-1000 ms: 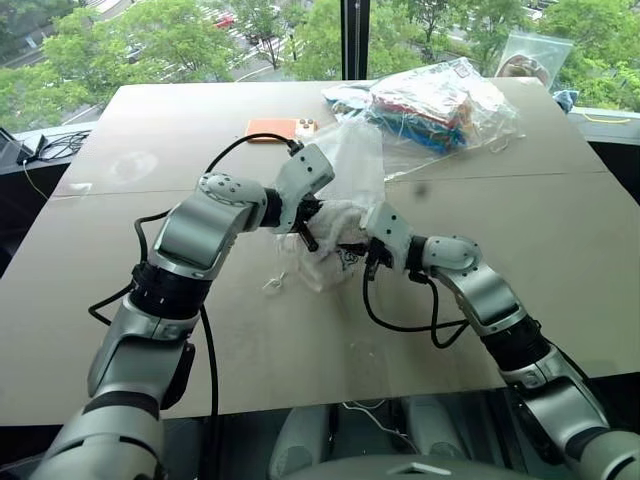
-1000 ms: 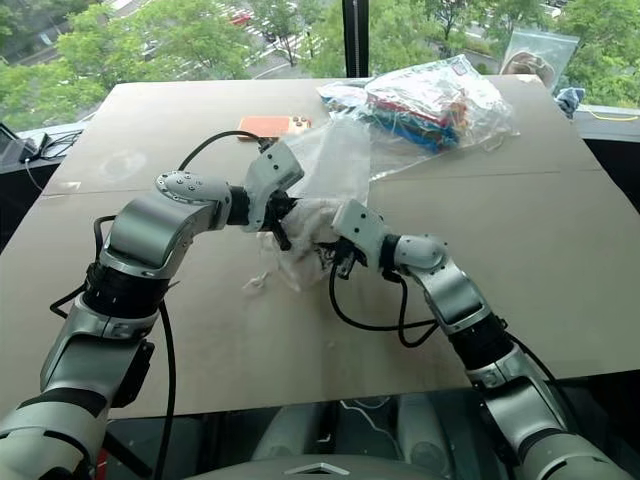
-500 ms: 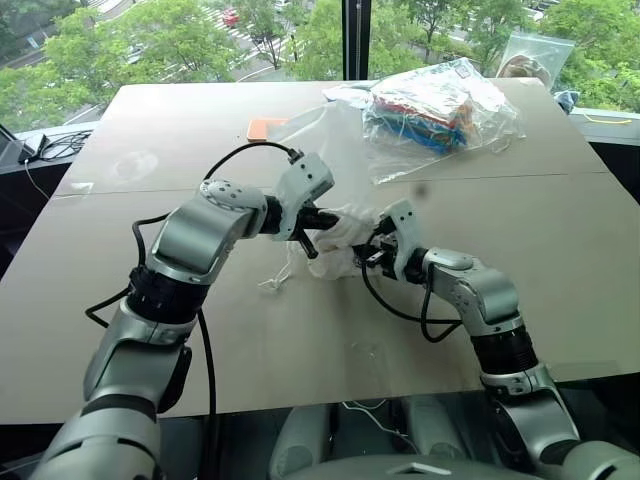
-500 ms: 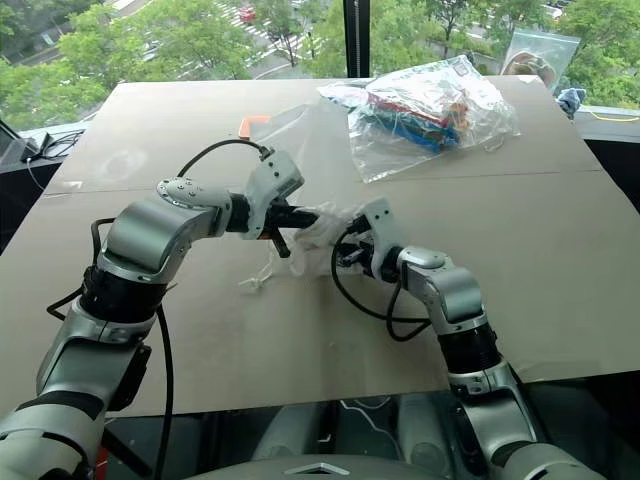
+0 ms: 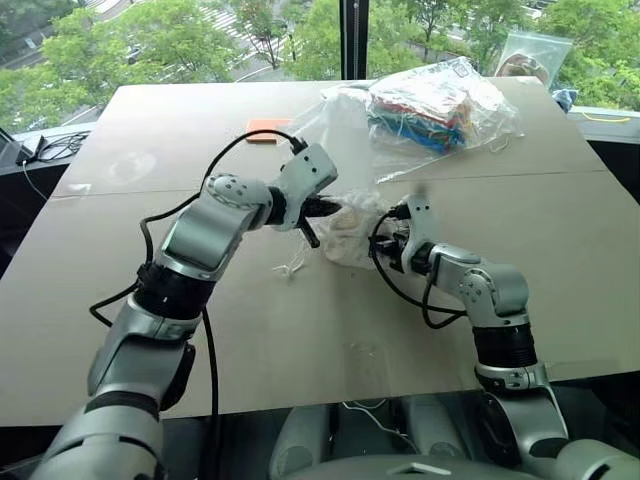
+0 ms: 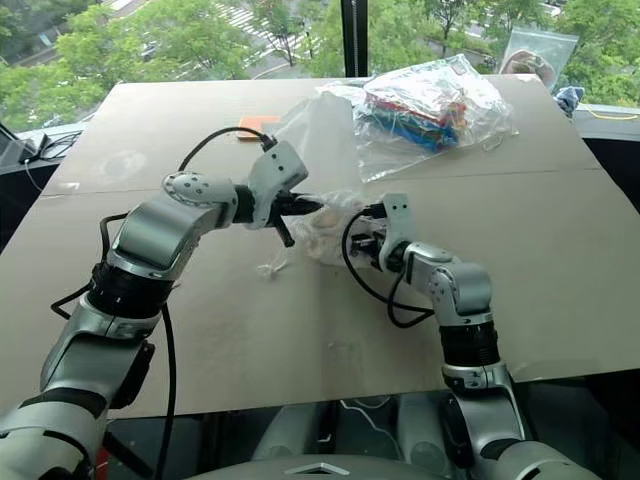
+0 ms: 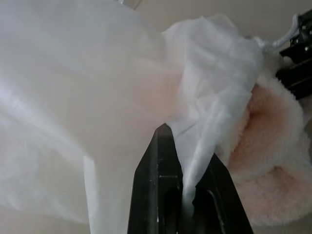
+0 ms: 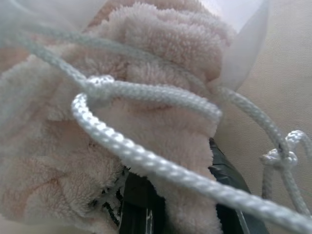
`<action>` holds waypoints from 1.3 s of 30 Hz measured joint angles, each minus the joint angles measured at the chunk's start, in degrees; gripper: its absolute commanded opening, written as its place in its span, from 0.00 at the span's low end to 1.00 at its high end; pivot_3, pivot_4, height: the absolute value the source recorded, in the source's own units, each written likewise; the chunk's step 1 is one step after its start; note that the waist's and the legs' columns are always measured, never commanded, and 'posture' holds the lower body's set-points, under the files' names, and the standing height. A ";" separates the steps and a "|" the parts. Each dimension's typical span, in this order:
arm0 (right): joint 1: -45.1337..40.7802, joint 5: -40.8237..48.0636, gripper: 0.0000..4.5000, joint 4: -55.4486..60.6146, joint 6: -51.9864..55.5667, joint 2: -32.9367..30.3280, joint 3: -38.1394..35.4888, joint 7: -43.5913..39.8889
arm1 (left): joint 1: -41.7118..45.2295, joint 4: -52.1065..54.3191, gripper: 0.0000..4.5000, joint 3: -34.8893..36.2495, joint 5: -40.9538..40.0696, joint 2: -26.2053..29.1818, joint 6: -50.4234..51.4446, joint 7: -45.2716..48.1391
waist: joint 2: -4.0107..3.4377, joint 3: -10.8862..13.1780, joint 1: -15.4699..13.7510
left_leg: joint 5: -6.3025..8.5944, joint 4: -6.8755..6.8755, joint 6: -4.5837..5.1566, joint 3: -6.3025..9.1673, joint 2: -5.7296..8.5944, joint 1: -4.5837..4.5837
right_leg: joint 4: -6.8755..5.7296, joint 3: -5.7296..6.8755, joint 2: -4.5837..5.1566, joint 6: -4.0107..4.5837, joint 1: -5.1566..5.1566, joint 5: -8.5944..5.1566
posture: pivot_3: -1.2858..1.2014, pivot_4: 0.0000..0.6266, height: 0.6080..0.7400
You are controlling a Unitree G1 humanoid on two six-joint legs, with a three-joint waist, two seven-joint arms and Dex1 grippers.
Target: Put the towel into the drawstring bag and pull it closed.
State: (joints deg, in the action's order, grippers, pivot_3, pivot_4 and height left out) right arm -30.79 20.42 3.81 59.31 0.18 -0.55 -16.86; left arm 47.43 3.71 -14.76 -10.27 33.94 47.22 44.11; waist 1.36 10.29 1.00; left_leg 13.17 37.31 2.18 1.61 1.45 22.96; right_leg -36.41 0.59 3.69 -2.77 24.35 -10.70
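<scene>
The drawstring bag (image 5: 350, 160) is a sheer white pouch raised off the table, its fabric (image 7: 97, 97) pinched between my left gripper's (image 5: 330, 207) shut fingers (image 7: 161, 185). The towel (image 5: 347, 226), fluffy and white with a black mark, bunches at the bag's mouth just right of that grip. My right gripper (image 5: 383, 243) is shut on the towel (image 8: 161, 146), with its black fingers (image 8: 139, 209) under the pile. White cords (image 8: 146, 92) cross over the towel, and one knotted cord end (image 5: 293, 268) hangs down to the table. How far the towel sits inside the bag is unclear.
A clear plastic bag of colourful items (image 5: 440, 105) lies at the back right of the brown table (image 5: 300, 340). An orange flat object (image 5: 268, 127) lies behind the sheer pouch. Another plastic bag (image 5: 532, 52) stands at the far right corner. Cables (image 5: 45, 148) lie off the left edge.
My right wrist has rolled over and its forearm has swung inward and upright. The towel and bag mouth shifted slightly right and up. The left gripper kept its grip.
</scene>
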 measured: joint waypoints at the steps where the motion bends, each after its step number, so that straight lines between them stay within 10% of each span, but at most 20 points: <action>1: -0.23 0.45 0.01 -0.28 -0.04 1.12 -0.85 0.56 | 0.28 -0.07 0.00 0.89 0.17 -0.81 -0.91 -1.06 | 0.00 0.00 0.08 | 0.00 -0.01 0.00 -0.02 -0.01 0.00 | -0.03 -0.03 -0.01 0.00 0.03 0.00 | 0.52 0.24 1.00; 23: -4.29 27.73 0.01 -4.87 -3.68 7.76 -23.02 18.05 | -3.23 5.87 0.00 3.42 0.88 -8.00 3.39 -10.01 | -0.02 0.01 0.27 | 0.00 -0.02 0.01 -0.12 0.02 0.28 | -0.23 -0.11 0.03 0.01 0.42 0.02 | 0.52 0.24 1.00; 28: -4.28 26.34 0.01 -4.85 -7.88 7.36 -16.46 16.98 | -3.18 9.62 0.00 4.07 -0.51 -9.55 6.97 -11.45 | -0.02 0.01 0.84 | 0.00 -0.02 0.01 -0.11 0.02 0.27 | -0.24 -0.11 0.01 0.01 0.42 0.01 | 0.52 0.24 1.00; 35: -4.31 1.62 0.01 -4.90 -23.18 -1.98 12.44 6.51 | 1.46 10.69 0.00 5.33 -4.46 -13.39 13.47 -11.89 | -0.02 0.01 1.34 | -0.01 0.02 0.00 -0.11 0.04 0.30 | -0.23 -0.11 0.00 -0.02 0.44 0.00 | 0.52 0.24 1.00; 39: -3.62 2.95 0.01 -5.65 -24.33 1.68 8.65 5.17 | 1.08 11.34 0.00 5.27 -5.42 -12.93 15.02 -11.98 | -0.01 0.01 1.31 | -0.01 0.02 -0.01 -0.10 0.01 0.29 | -0.24 -0.12 -0.01 0.00 0.44 0.01 | 0.52 0.24 1.00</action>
State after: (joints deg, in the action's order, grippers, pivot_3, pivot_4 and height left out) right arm -34.40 23.38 -1.84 34.98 1.85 8.10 -11.69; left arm 48.50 15.05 -9.49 -15.70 21.01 62.24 32.13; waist 1.34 10.29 2.31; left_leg 13.16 37.33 2.17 1.51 1.46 23.25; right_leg -36.65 0.47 3.68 -2.78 24.79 -10.69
